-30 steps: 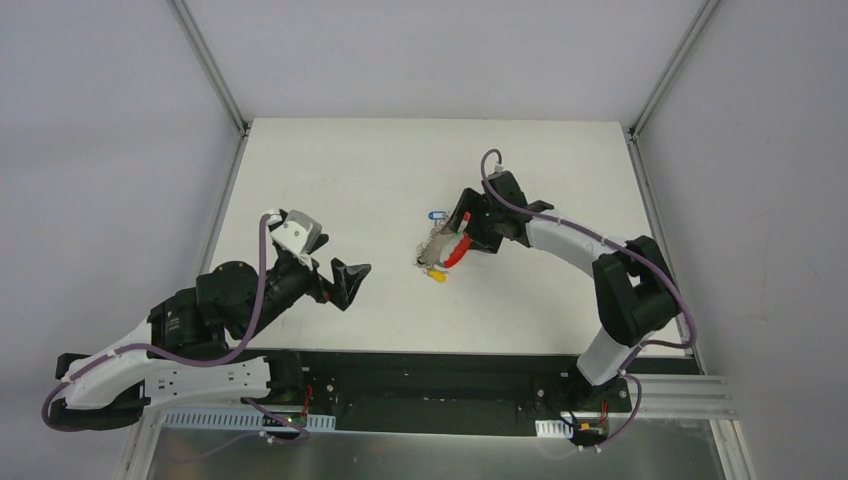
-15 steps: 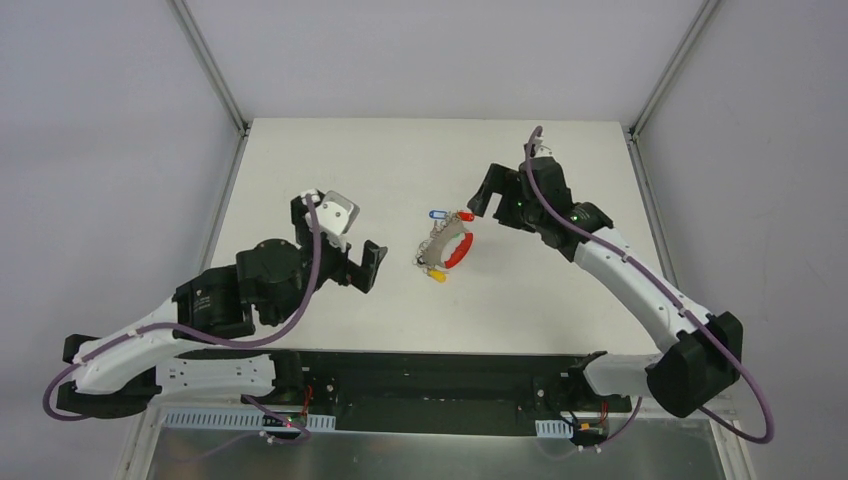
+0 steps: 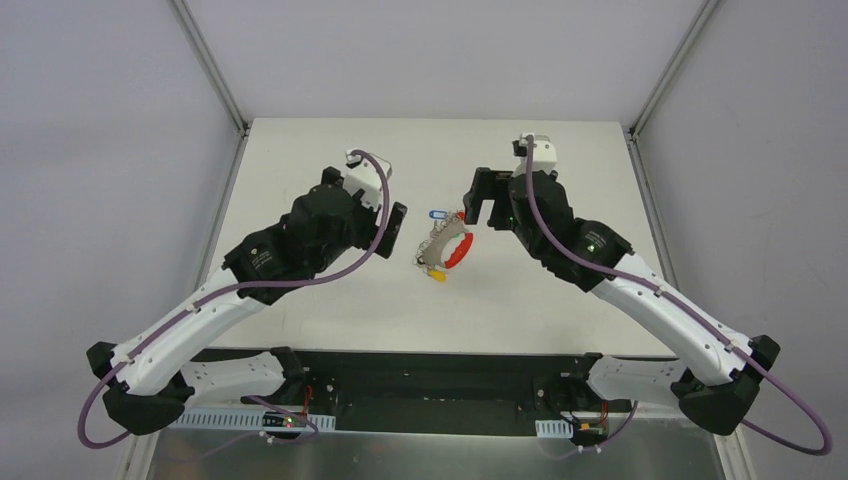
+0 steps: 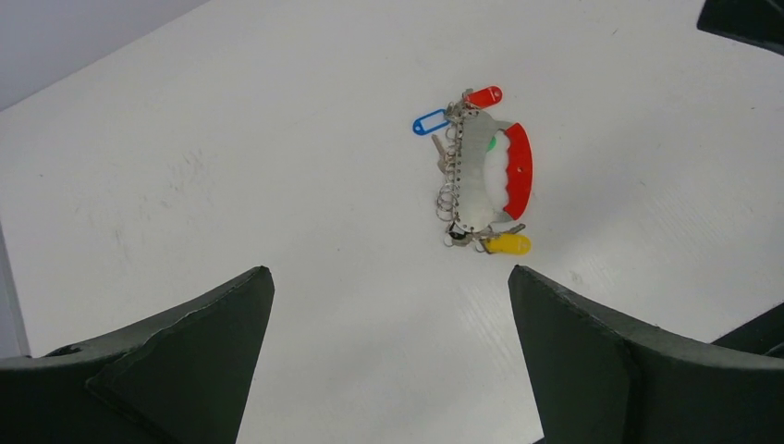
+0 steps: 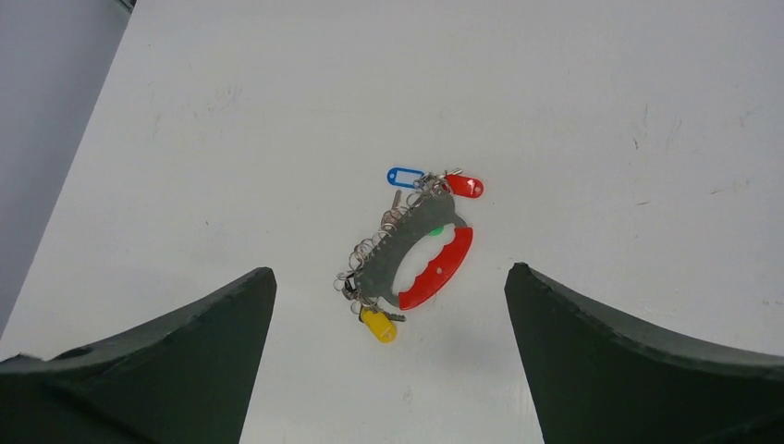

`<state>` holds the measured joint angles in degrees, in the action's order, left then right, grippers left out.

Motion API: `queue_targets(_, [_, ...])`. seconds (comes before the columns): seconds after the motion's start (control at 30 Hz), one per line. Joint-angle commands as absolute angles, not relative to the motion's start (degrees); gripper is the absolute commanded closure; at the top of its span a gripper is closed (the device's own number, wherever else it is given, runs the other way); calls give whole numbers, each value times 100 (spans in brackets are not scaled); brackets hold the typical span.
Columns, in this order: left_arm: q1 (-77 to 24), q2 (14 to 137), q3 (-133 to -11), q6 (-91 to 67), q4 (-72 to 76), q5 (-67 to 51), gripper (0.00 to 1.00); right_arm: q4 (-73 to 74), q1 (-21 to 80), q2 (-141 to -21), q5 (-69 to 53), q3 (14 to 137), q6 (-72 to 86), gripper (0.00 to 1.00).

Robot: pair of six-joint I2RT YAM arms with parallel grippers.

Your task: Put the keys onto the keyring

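The keyring [image 3: 447,248] lies flat on the white table: a red curved clip [image 5: 439,268], a grey flat piece [image 5: 407,250] and a chain of silver rings. A blue key tag [image 5: 404,176] and a red tag [image 5: 464,187] sit at its far end, a yellow one [image 5: 378,325] at its near end. The keyring also shows in the left wrist view [image 4: 476,180]. My left gripper [image 3: 378,215] is open and empty, above the table left of the keyring. My right gripper [image 3: 490,205] is open and empty, above the table right of the keyring.
The white table [image 3: 330,300] is bordered by grey walls and aluminium frame posts [image 3: 215,75]. The arm bases and a black rail [image 3: 430,385] run along the near edge.
My right gripper has drawn back from the keyring and now hangs open to its right. My left arm has swung forward toward the keyring. The keyring has stayed in place.
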<state>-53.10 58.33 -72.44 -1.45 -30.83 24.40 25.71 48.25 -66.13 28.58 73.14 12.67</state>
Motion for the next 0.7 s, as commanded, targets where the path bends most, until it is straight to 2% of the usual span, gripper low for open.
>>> queue_targets(0.0, [-4595, 5824, -6998, -328, -2724, 1404, 1, 2475, 5328, -6323, 3714, 7427, 845, 1])
queue_targets(0.23, [-3811, 5748, -6721, -535, -2360, 770, 1, 2411, 5929, -6254, 4356, 7643, 511, 1])
queue_targets(0.57, [-3756, 4963, -6376, -411, -2295, 645, 1, 1715, 6498, -6086, 5032, 7340, 96, 1])
queue_targets(0.67, [-3759, 4905, -6314, -452, -2278, 546, 1, 1551, 6609, -6175, 5565, 7305, 37, 1])
